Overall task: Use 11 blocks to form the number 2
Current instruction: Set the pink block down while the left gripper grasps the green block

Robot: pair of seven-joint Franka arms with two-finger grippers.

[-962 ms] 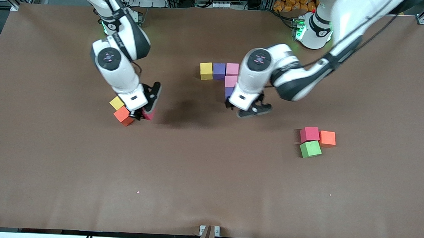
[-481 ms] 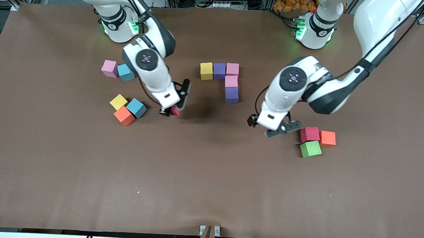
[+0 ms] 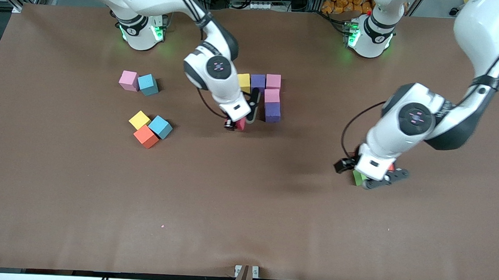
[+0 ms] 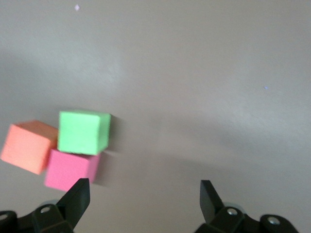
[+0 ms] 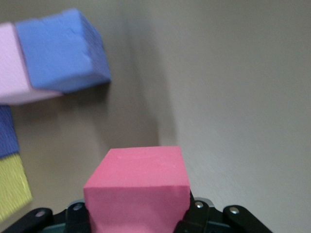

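Right gripper (image 3: pixel 236 124): clamped on a red cube (image 5: pixel 137 187), held over the table just beside the purple cube (image 3: pixel 272 112) that ends the started figure.
Left gripper (image 4: pixel 144 194): jaws spread, nothing in them, over the table beside the green cube (image 4: pixel 83 132), second red cube (image 4: pixel 72 170) and orange cube (image 4: pixel 29 146) at the left arm's end.
Number 2: five cubes laid; yellow (image 3: pixel 244 82), purple (image 3: pixel 258 81), pink (image 3: pixel 273 81) in a row, pink (image 3: pixel 271 95) and purple below the last.
Loose blocks: yellow (image 3: pixel 139 119), orange (image 3: pixel 145 136), pink (image 3: pixel 128 80), plus two light-blue cubes (image 3: pixel 160 127) at the right arm's end.
Risk, right: a crooked descent could nudge the purple cube and skew the column.
Risk, left: the three cubes touch, so a finger may land on a neighbour or drag it along.
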